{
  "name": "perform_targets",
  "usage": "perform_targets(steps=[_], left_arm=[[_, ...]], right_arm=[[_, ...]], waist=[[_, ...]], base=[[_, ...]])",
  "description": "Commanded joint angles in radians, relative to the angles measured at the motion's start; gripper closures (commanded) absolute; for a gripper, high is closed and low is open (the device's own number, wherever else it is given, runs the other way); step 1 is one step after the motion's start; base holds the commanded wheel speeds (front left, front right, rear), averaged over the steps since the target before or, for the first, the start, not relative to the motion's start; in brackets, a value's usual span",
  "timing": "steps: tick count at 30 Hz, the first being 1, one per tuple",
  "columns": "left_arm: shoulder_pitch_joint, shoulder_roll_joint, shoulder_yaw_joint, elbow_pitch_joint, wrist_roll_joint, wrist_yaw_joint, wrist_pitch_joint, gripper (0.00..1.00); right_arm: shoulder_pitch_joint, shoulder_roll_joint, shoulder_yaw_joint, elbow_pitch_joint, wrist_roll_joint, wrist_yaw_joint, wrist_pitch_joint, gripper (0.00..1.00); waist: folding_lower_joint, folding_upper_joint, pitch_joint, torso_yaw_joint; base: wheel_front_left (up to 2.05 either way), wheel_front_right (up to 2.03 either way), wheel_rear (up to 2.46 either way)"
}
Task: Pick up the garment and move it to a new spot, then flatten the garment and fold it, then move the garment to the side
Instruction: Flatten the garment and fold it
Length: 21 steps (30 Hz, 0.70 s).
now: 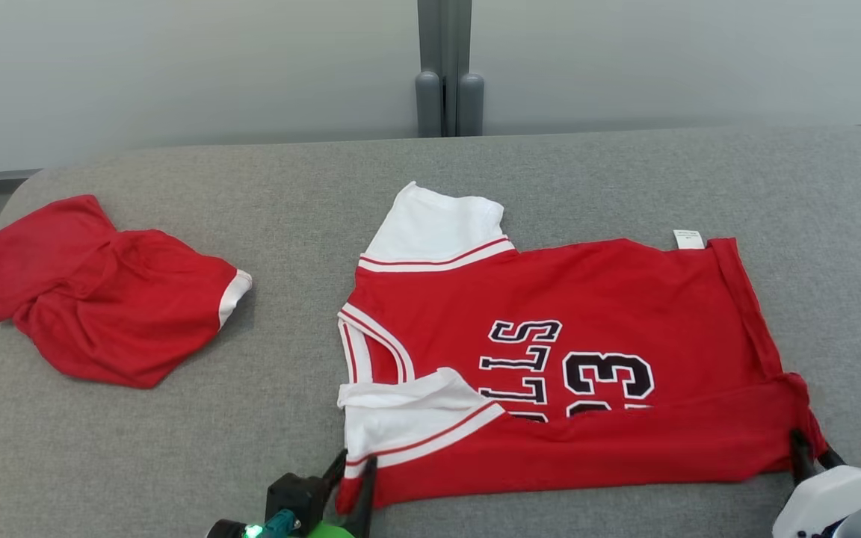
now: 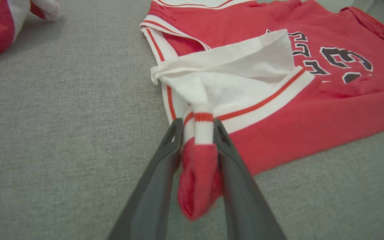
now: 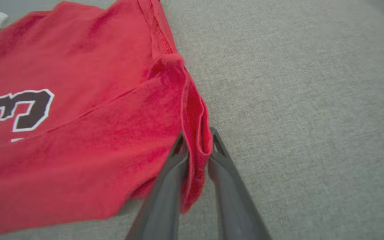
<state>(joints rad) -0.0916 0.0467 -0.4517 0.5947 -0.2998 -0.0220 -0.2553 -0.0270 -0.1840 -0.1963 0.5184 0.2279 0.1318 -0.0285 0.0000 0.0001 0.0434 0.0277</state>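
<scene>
Left gripper [image 1: 356, 467]: opening around a bunched corner of the jersey [image 1: 587, 299] at its sleeve end; in the left wrist view [image 2: 197, 125] red cloth and a striped cuff are still between the two fingers.
Near sleeve [image 1: 400, 418]: white, lying turned in over the red body and puckered toward the grip.
Jersey position: spread on the grey table [image 1: 550, 157], neck to the left, hem [image 1: 748, 314] to the right; the near long side is already folded over the lettering.
Right gripper [image 1: 812, 452]: narrow, pinching the doubled hem corner; the right wrist view [image 3: 197, 136] shows several layers between the fingers.
Step in hand (judged): a lengthwise fold, both ends of the near edge still between the fingers.
Handling advice: raise both ends together and keep the edge taut between them, so the middle cannot sag.
Direction: carry the edge straight toward the far side, parallel to the far long edge.
Risk: the left bunch may drag the sleeve out of line; let go only once the cloth lies flat.
</scene>
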Motion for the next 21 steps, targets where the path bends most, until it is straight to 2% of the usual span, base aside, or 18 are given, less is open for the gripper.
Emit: perform_targets(steps=[1, 4, 8, 14, 19, 21], left_arm=[[-0.014, 0.007, 0.004, 0.0, -0.001, 0.0, -0.003, 0.0], [-0.044, 0.018, 0.005, -0.005, 0.019, 0.01, -0.008, 0.0], [-0.074, 0.034, 0.061, -0.073, 0.006, 0.022, -0.01, 0.0], [-0.124, 0.056, 0.161, -0.215, 0.005, 0.025, -0.009, 0.0], [-0.28, 0.09, 0.136, -0.209, 0.044, -0.03, 0.007, 0.0], [-0.354, 0.106, 0.115, -0.191, 0.035, -0.063, 0.068, 0.0]], right_arm=[[0.008, 0.011, -0.019, -0.013, 0.033, -0.002, -0.012, 0.0], [0.015, 0.018, 0.001, -0.054, 0.035, -0.002, -0.069, 0.0], [-0.013, 0.019, 0.002, -0.133, 0.019, -0.002, -0.181, 0.0], [-0.062, 0.03, 0.026, -0.228, -0.016, -0.002, -0.223, 0.0], [-0.141, 0.026, 0.069, -0.265, -0.047, -0.002, -0.214, 0.0], [-0.186, 0.027, 0.092, -0.276, -0.058, -0.002, -0.205, 0.0]], waist=[[0.0, -0.0001, -0.001, 0.002], [0.0, -0.0001, 0.004, 0.001], [0.0, -0.0001, 0.019, -0.013], [0.0, -0.0001, 0.051, -0.036], [0.0, -0.0001, 0.115, -0.058], [0.0, -0.0001, 0.152, -0.075]], base=[[0.0, 0.0, 0.0], [0.0, 0.0, 0.0], [0.0, 0.0, 0.0], [0.0, 0.0, 0.0], [0.0, 0.0, 0.0], [0.0, 0.0, 0.0]])
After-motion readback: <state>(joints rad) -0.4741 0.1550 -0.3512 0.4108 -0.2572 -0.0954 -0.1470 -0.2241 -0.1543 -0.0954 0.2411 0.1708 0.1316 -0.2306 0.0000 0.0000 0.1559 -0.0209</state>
